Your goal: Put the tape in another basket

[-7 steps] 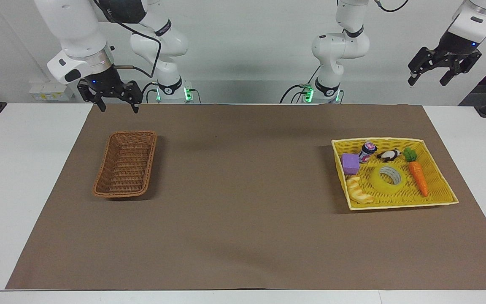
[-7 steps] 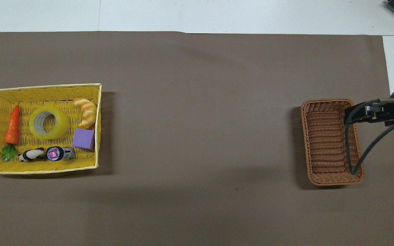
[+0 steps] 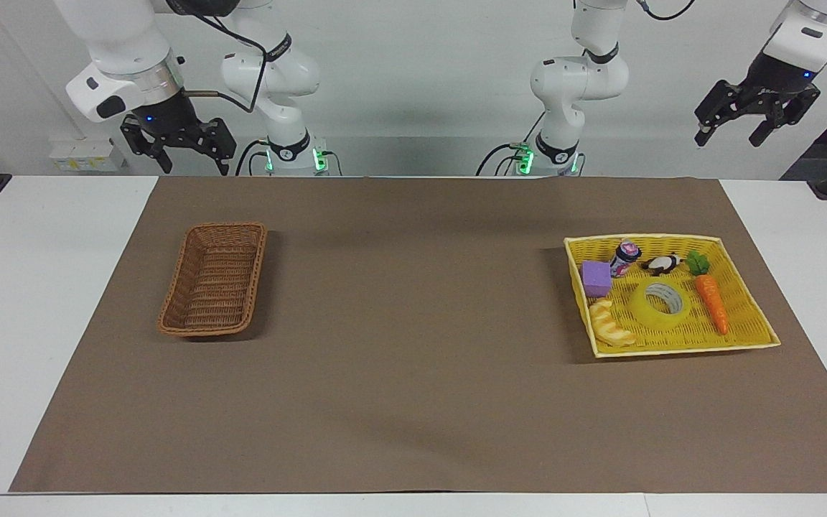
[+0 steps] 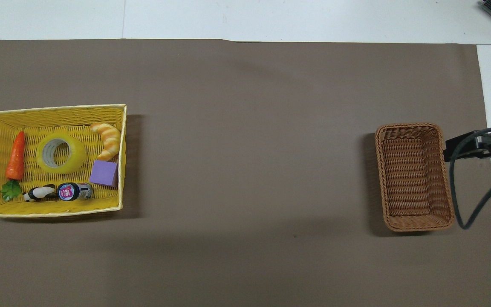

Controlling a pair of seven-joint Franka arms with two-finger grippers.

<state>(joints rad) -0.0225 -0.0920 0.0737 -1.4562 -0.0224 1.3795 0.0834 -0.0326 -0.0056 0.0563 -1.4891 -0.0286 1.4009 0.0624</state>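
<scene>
Left claw (image 3: 754, 128): up in the air off the table's left-arm end, fingers spread, nothing in it
Right claw (image 3: 173, 147): raised at the right arm's end, fingers spread, nothing in it
Mat (image 3: 413, 402): brown sheet covering most of the table
Yellow tray (image 3: 758, 343): at the left arm's end, holds all the small stuff
Basket (image 3: 214, 287): brown wicker, at the right arm's end, well apart from the tray, nothing in it
Tape (image 3: 660, 304): lying flat mid-tray, hole up, between carrot (image 3: 713, 303) and croissant (image 3: 611, 324); purple block (image 3: 596, 278), small bottle (image 3: 625, 258) and panda toy (image 3: 662, 264) nearer the robots
Status: not started, tape untouched
Handling guess: light, stiff ring, smooth slick outside, not fragile
Grip guess: one finger down the core, one on the outer wall, pinch the ring; or span the whole roll if the fingers go wide enough
Risk guess: neighbours close, fingers could nudge carrot or croissant
</scene>
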